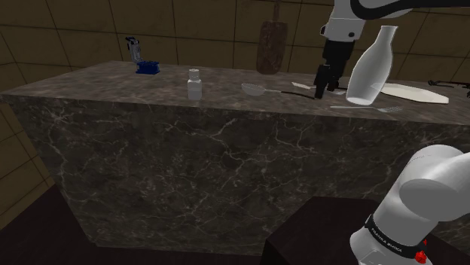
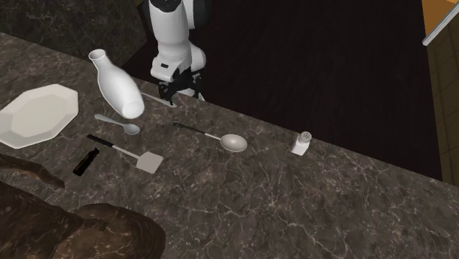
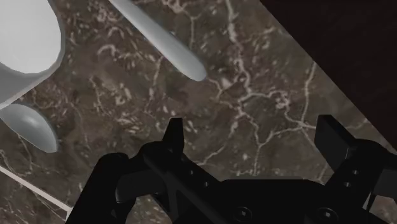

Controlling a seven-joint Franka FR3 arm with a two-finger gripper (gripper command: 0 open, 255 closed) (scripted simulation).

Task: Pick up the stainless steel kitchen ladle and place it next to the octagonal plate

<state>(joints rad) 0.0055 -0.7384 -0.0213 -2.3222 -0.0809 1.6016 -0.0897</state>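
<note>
Dark marble counter [image 2: 294, 206] holds one ladle [image 2: 221, 138], one octagonal plate [image 2: 37, 114], one white vase [image 2: 118, 88] and one shaker [image 2: 300, 143]; the gripper [image 3: 251, 133] gapes empty.

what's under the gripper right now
Bare marble counter shows between the fingers of the open gripper, with the tip of a grey utensil handle just beyond them. The hand's black body covers whatever lies directly beneath it.

white bottle [image 2: 118, 88], shaker [image 2: 301, 143], spatula [image 2: 141, 157], spoon [image 2: 123, 126]
</note>
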